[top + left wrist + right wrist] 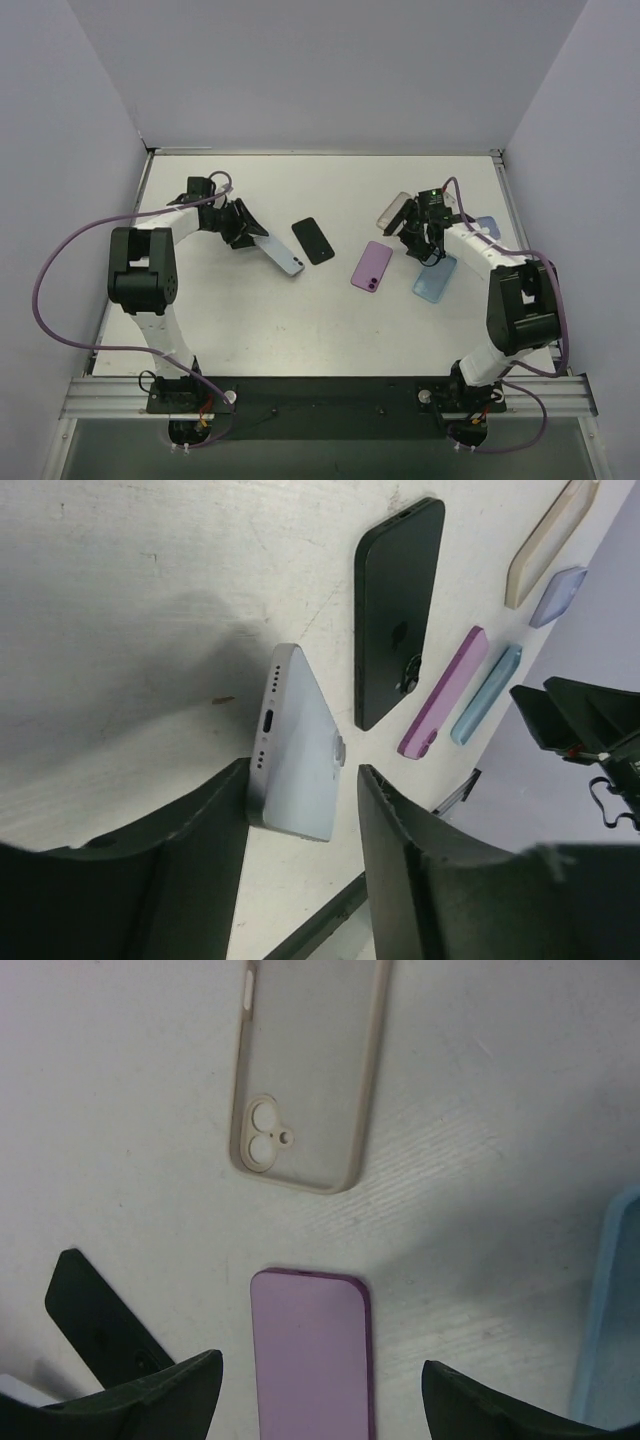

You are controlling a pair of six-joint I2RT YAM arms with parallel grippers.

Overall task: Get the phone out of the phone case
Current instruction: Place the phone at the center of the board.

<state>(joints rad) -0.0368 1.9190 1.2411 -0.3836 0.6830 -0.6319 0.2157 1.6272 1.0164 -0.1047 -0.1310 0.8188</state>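
A pale blue phone [300, 750] with a silver edge stands tilted on its camera end on the white table; it also shows in the top view [283, 255]. My left gripper [300, 810] is open around its near end. The left finger [190, 850] touches it and the right finger stands apart. A purple phone with a darker rim [310, 1350] lies flat, left of a pale blue case [435, 278]. My right gripper [320, 1400] hovers open above the purple phone, empty. In the top view the left gripper [252, 232] is at left and the right gripper [422, 245] at right.
A black phone [313, 241] lies back up between the arms. An empty beige clear case [305, 1070] lies beyond the purple phone. A lavender case [485, 228] lies at the far right. White walls enclose the table.
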